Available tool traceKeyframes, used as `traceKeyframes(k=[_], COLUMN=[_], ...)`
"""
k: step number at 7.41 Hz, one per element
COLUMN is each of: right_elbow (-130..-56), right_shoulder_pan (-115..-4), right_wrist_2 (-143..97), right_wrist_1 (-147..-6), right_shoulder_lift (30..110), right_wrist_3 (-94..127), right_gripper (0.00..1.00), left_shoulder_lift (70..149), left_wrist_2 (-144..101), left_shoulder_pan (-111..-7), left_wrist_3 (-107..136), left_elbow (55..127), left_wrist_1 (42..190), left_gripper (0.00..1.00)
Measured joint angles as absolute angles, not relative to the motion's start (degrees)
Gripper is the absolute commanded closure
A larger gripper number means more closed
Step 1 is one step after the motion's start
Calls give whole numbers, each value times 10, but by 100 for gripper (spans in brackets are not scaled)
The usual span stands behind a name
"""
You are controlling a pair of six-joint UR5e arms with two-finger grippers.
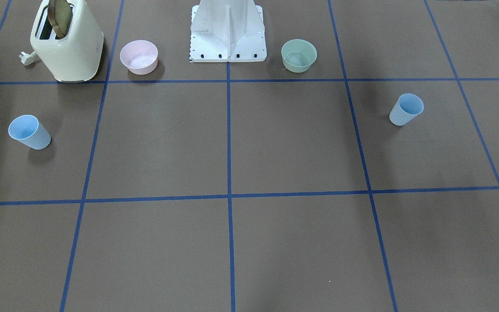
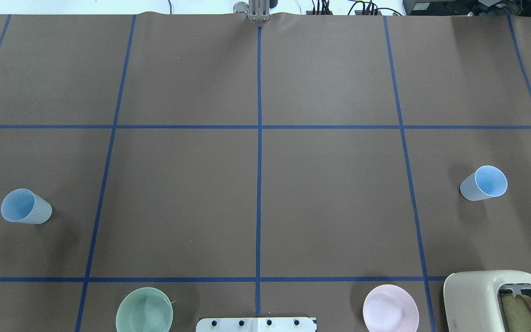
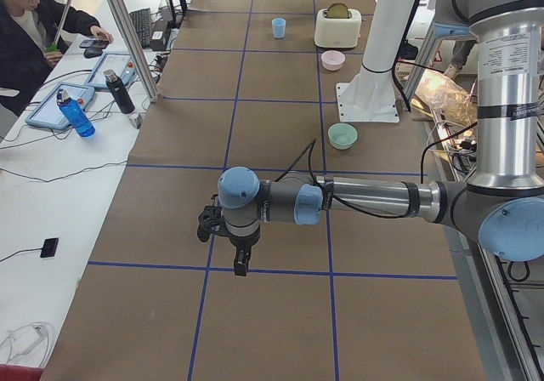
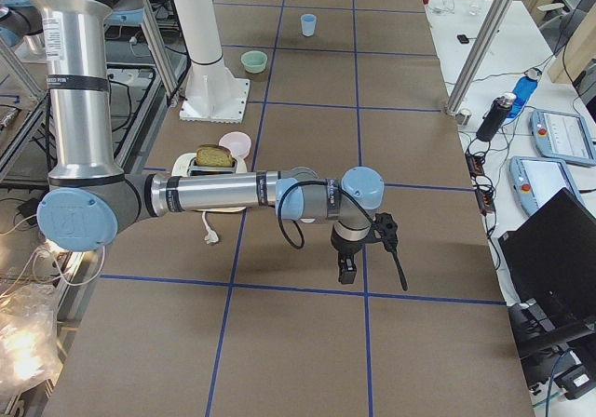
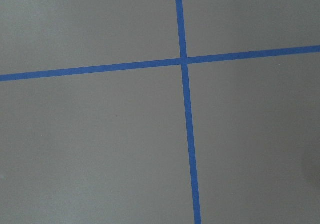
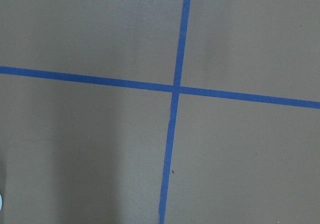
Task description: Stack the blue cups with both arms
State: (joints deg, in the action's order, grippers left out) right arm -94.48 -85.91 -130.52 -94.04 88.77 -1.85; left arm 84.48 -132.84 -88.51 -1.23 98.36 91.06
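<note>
Two pale-blue cups stand upright, far apart. One cup (image 2: 26, 206) is on the robot's left side and also shows in the front view (image 1: 406, 109) and the right side view (image 4: 308, 24). The other cup (image 2: 483, 183) is on the robot's right side and also shows in the front view (image 1: 29, 132) and the left side view (image 3: 279, 27). My left gripper (image 3: 241, 262) and right gripper (image 4: 346, 268) hang above the table and show only in the side views. I cannot tell whether they are open or shut. Both wrist views show only brown table and blue tape.
A green bowl (image 2: 144, 311) and a pink bowl (image 2: 390, 310) sit on either side of the white base pedestal (image 2: 256, 324). A cream toaster (image 2: 500, 302) with bread stands at the near right. Blue tape lines grid the brown table. An operator (image 3: 34, 24) sits beside the table.
</note>
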Motion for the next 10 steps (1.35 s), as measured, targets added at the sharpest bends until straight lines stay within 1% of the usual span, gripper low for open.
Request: traceKeyframes(k=[3, 7, 8, 10], right_elbow=[-947, -991, -997, -1010], right_shoulder_pan=[-859, -859, -859, -863], right_wrist_2=[-1305, -1304, -1305, -1305], right_wrist_1=[-940, -938, -938, -923], right_shoulder_lift=[887, 890, 878, 862], right_wrist_3=[-18, -19, -19, -17], right_gripper=[0, 0, 0, 0], left_shoulder_lift=[848, 858, 868, 890], left_wrist_2=[-1330, -1329, -1329, -1326], left_shoulder_pan=[-884, -883, -883, -884], left_wrist_3=[-8, -9, -7, -6], left_elbow=[987, 991, 990, 984], left_wrist_1=[910, 914, 933, 1015], left_gripper=[2, 2, 2, 2])
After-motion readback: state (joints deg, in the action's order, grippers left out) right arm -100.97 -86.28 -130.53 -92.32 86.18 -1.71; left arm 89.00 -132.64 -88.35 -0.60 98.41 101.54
